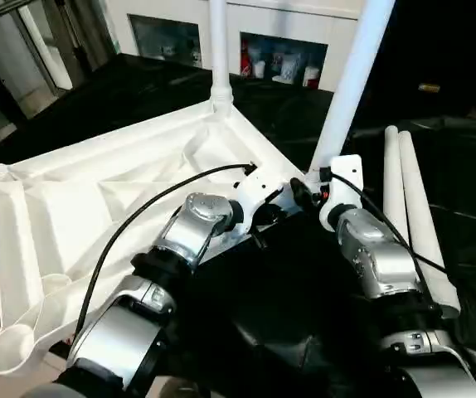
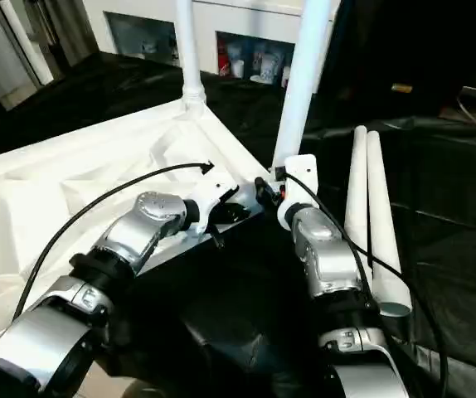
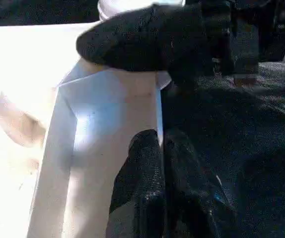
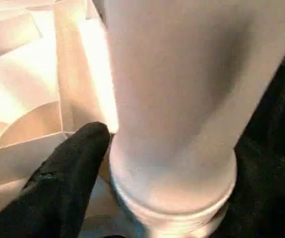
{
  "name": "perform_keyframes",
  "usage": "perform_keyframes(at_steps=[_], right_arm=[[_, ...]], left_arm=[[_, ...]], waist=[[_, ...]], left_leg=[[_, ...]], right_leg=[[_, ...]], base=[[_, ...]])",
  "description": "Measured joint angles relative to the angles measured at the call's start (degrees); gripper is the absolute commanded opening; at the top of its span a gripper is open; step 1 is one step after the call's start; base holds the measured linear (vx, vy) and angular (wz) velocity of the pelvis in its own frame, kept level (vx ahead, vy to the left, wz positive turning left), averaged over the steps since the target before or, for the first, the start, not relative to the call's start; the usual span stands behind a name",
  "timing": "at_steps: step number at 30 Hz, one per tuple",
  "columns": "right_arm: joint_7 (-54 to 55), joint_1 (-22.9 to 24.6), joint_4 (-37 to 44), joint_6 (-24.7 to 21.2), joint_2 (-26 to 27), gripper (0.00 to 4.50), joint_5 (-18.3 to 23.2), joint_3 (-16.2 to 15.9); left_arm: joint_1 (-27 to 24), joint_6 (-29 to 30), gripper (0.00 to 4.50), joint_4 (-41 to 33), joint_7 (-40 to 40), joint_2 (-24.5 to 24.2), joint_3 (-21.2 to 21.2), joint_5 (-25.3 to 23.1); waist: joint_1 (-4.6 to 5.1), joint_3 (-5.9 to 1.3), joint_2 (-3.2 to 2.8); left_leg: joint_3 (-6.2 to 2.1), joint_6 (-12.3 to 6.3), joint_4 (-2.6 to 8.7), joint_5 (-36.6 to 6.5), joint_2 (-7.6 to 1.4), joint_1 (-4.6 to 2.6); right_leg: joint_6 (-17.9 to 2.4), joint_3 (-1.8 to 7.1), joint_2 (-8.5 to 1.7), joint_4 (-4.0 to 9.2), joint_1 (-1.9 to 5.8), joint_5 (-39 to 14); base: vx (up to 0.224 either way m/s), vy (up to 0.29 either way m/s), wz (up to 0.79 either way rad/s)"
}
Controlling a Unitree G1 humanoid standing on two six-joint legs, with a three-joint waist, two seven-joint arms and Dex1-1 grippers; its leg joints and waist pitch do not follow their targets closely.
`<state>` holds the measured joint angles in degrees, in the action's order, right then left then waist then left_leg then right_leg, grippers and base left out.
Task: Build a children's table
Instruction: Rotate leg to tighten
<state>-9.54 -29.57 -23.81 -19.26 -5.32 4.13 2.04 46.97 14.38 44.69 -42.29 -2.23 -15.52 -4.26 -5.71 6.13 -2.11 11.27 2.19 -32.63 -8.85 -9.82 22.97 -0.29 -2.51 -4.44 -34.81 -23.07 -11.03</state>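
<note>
Black cloth (image 1: 304, 108) bears ribbed white tabletop (image 1: 80, 199); left pincer (image 3: 165, 163) pressed together, right pincer (image 4: 132, 163) spread around smooth leg (image 4: 177, 99).

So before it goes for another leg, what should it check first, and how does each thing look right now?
1. Two legs upright in corner sockets: far leg and near leg. Ok.
2. Near leg fully seated in its socket: threads show at its base in the right wrist view. Not ok.
3. Two spare legs lying side by side on the black cloth, to the robot's right. Ok.
4. Empty sockets on the tabletop, at the left corners, unblocked. Ok.
5. Left pincer shut at the tabletop's edge, holding its rim. Ok.
6. Right pincer clear of the near leg: a finger sits beside it. Not ok.
</note>
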Motion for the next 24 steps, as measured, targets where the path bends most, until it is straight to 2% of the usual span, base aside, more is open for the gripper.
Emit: perform_keyframes(at_steps=[3,6,8,14,18,19,24], right_arm=[[-0.93,1.88,3.06,-0.79,-1.24,3.77,-0.03,-0.47],[-3.33,6.9,10.79,-3.3,-4.63,3.77,0.47,-1.08],[-5.2,8.95,14.8,-5.39,-6.19,3.77,0.81,-1.23],[-8.38,11.8,24.0,-10.35,-9.47,3.77,2.25,-1.25],[-8.51,12.42,27.26,-12.77,-9.69,3.77,3.03,-1.26],[-8.44,12.41,27.77,-13.17,-9.53,3.84,3.01,-1.29],[-8.27,12.61,29.14,-15.3,-8.34,3.86,3.0,-2.1]], left_arm=[[0.51,-0.89,0.0,1.01,0.04,0.4,-0.06,-0.06],[0.82,-2.24,0.0,1.74,-0.03,0.86,-0.13,-0.09],[1.04,-3.07,0.0,2.28,0.08,0.91,-0.13,-0.28],[1.65,-6.68,0.0,4.36,0.32,1.25,-0.03,-0.56],[1.65,-8.72,0.0,5.11,1.35,1.66,0.2,-0.55],[1.64,-8.71,0.28,5.12,1.36,1.77,0.92,-0.29],[1.63,-11.09,0.69,2.46,2.03,1.11,3.61,2.19]], waist=[[-0.38,0.0,-0.03],[-1.01,0.06,-0.15],[-0.96,0.05,-0.3],[-1.2,0.03,-0.56],[-1.23,0.03,-0.58],[-1.23,0.06,-0.55],[-0.82,0.19,-0.32]], left_leg=[[0.01,0.0,0.11,0.0,0.0,0.0],[0.09,-0.01,0.27,0.0,-0.01,0.03],[0.1,-0.08,0.31,0.05,-0.01,0.05],[0.1,-0.1,0.42,0.06,-0.02,0.07],[0.11,-0.12,0.36,0.08,-0.03,0.16],[0.11,-0.13,0.35,0.09,-0.03,0.19],[0.14,-0.83,0.23,0.53,-0.05,0.43]], right_leg=[[0.02,-0.01,0.0,0.0,-0.02,-0.01],[0.13,0.02,0.0,0.06,-0.02,-0.08],[0.19,0.02,0.0,0.06,-0.04,-0.09],[0.43,-0.02,0.0,0.06,-0.07,-0.23],[0.48,-0.01,-0.01,0.11,-0.1,-0.26],[0.48,-0.02,-0.01,0.13,-0.1,-0.26],[0.47,-0.02,-0.01,0.15,-0.25,-0.26]], base=[[0.0,0.0,0.0],[0.0,0.0,0.0],[0.0,0.0,0.0],[0.0,0.0,0.0],[0.0,0.0,0.0],[0.0,0.0,0.0],[0.0,0.0,0.0]])
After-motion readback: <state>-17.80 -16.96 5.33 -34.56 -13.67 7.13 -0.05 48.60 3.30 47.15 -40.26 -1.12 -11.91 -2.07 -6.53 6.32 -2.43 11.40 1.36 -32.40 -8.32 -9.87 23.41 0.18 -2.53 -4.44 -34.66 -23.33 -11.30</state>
